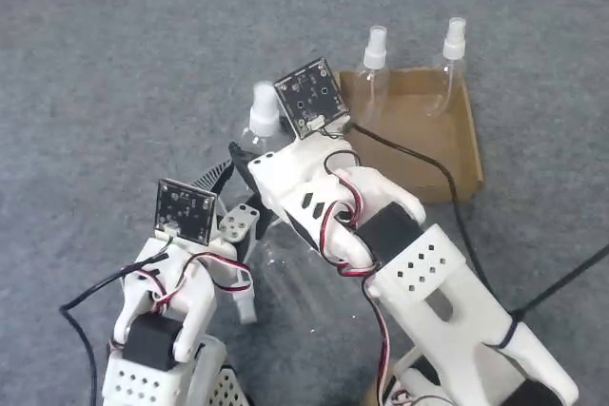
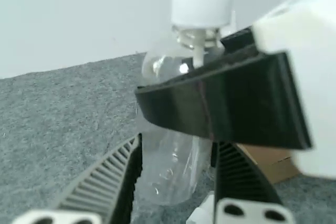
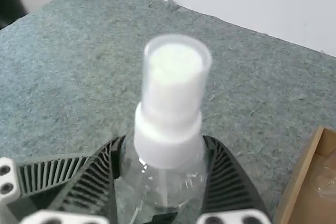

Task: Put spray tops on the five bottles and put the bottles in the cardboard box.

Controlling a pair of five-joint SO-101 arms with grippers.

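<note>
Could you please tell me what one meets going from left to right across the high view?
left arm's wrist camera → held bottle → right arm's wrist camera → first bottle in the box → second bottle in the box

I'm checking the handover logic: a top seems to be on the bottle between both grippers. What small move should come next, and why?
Probably open the left gripper. The spray top already sits on the bottle, and the right gripper has its jaws closed round the bottle's shoulder. The box, which holds two capped bottles, lies close by, so the right arm could likely carry it alone.
</note>
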